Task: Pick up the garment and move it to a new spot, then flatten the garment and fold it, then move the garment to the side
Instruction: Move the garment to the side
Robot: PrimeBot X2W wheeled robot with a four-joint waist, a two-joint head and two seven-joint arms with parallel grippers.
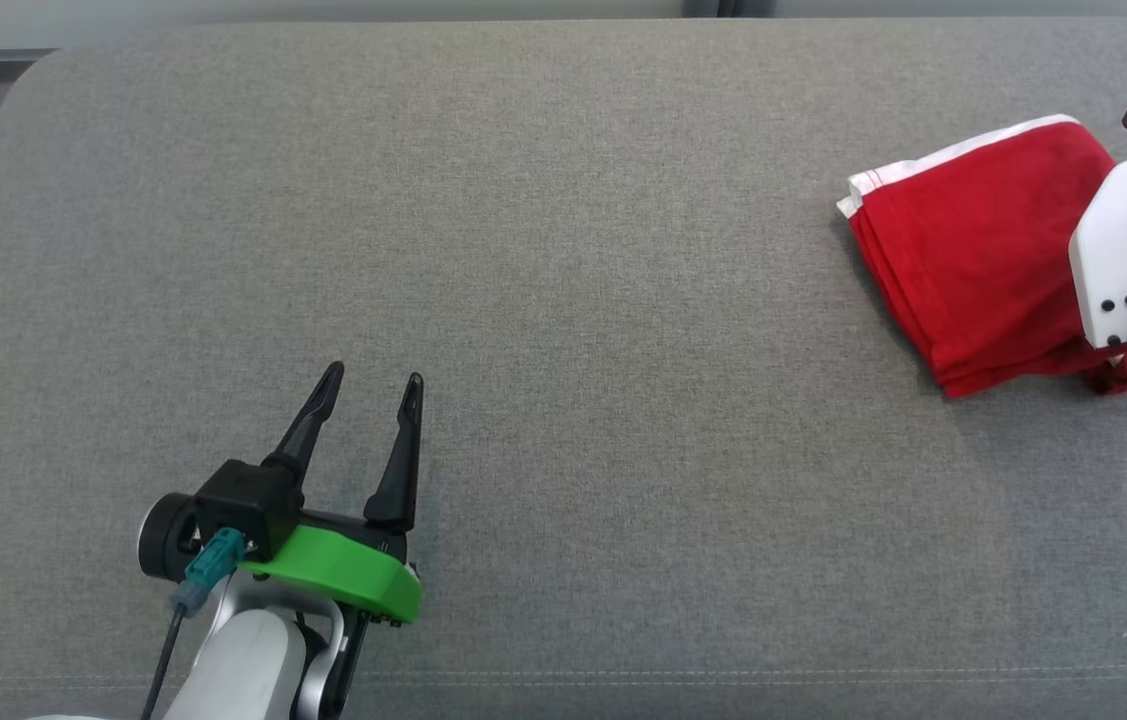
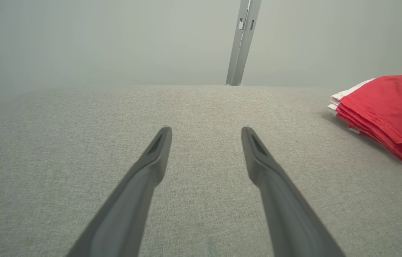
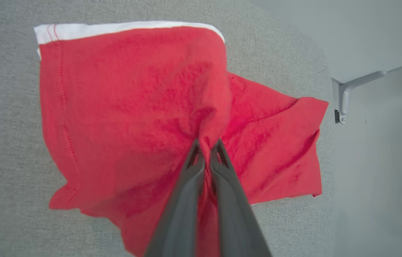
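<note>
The garment [image 1: 973,260] is red with a white band along one edge, folded into a thick pile at the far right of the grey padded surface [image 1: 563,300]. From the left wrist view the garment [image 2: 390,110] lies off to the right. My right gripper [image 3: 206,146] is shut on a pinched ridge of the garment [image 3: 129,107], lifting the cloth into a peak. In the head view its white wrist housing [image 1: 1123,250] covers the garment's right side. My left gripper [image 1: 373,385] stands open over bare surface at the lower left, with nothing between its fingers [image 2: 158,150].
The surface's right edge [image 3: 325,107] runs close beside the garment, with a pale floor and a metal bracket [image 3: 350,89] beyond. A grey post [image 2: 242,43] stands behind the far edge. Wide bare surface stretches between the two grippers.
</note>
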